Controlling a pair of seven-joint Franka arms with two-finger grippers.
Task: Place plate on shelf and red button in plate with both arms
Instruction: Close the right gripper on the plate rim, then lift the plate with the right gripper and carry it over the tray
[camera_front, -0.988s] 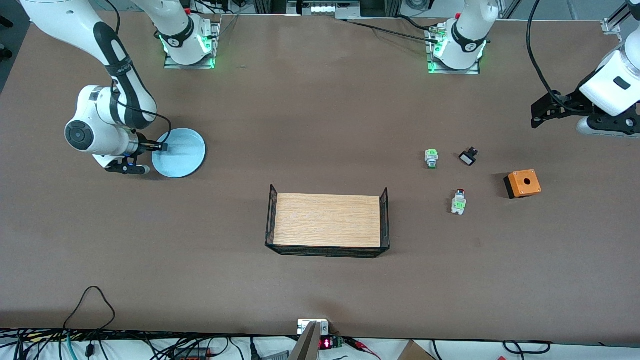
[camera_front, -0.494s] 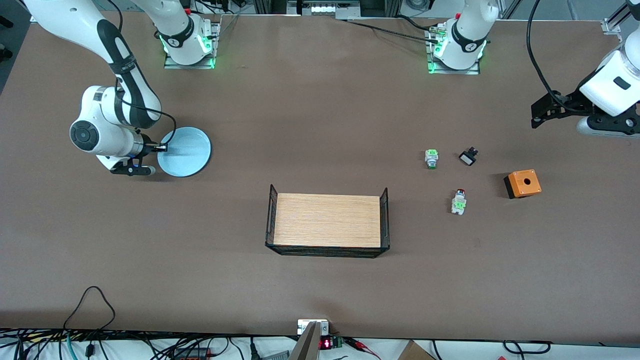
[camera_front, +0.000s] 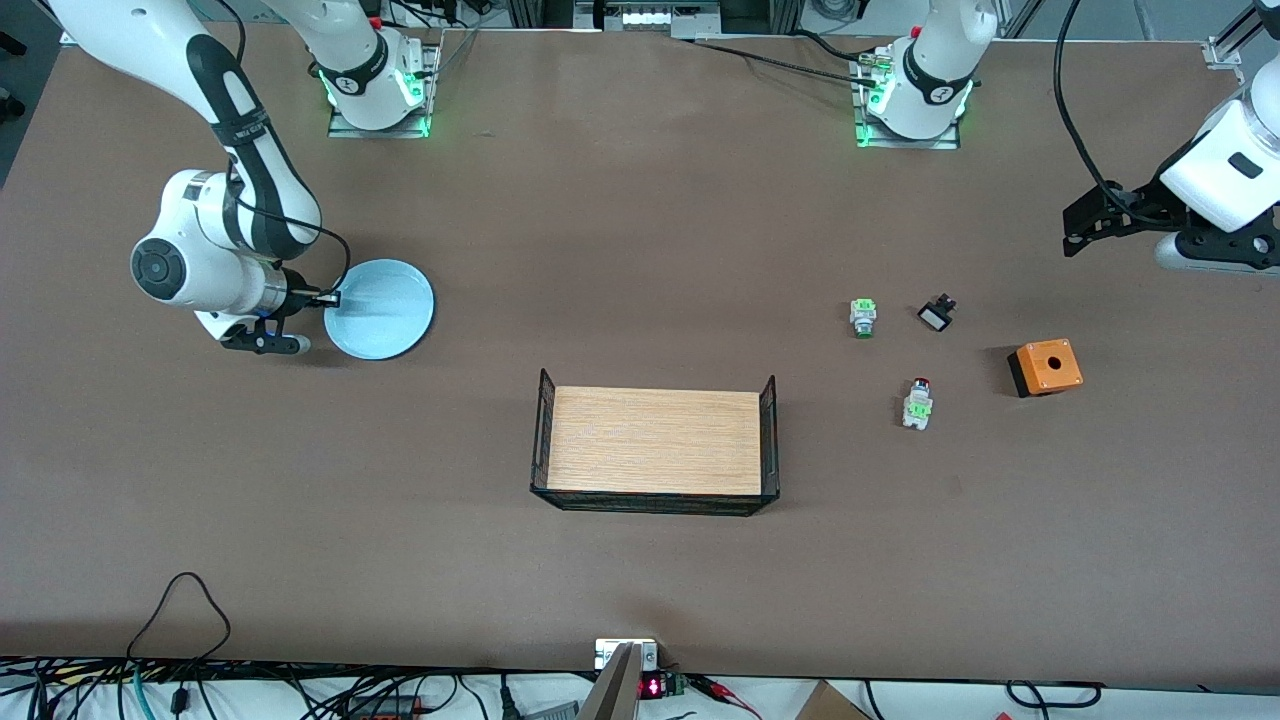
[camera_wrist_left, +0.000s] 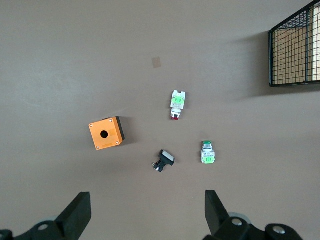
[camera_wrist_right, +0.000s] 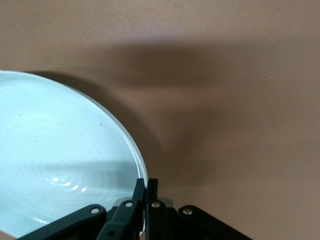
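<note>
The pale-blue plate (camera_front: 380, 309) is at the right arm's end of the table. My right gripper (camera_front: 328, 298) is shut on its rim, on the edge toward the right arm's end. In the right wrist view the fingers (camera_wrist_right: 145, 187) pinch the rim of the plate (camera_wrist_right: 55, 155). The red button (camera_front: 917, 402) lies on the table toward the left arm's end, and it also shows in the left wrist view (camera_wrist_left: 177, 104). My left gripper (camera_front: 1078, 228) hangs open and empty above the table at the left arm's end, its jaws wide apart (camera_wrist_left: 147, 200).
A black wire basket (camera_front: 545, 430) with a wooden floor stands mid-table; its corner shows in the left wrist view (camera_wrist_left: 292, 55). Near the red button lie a green-capped switch (camera_front: 863, 317), a small black part (camera_front: 936, 315) and an orange box with a hole (camera_front: 1045, 366).
My right gripper has moved the plate a little toward the left arm's end of the table. The left arm has not moved.
</note>
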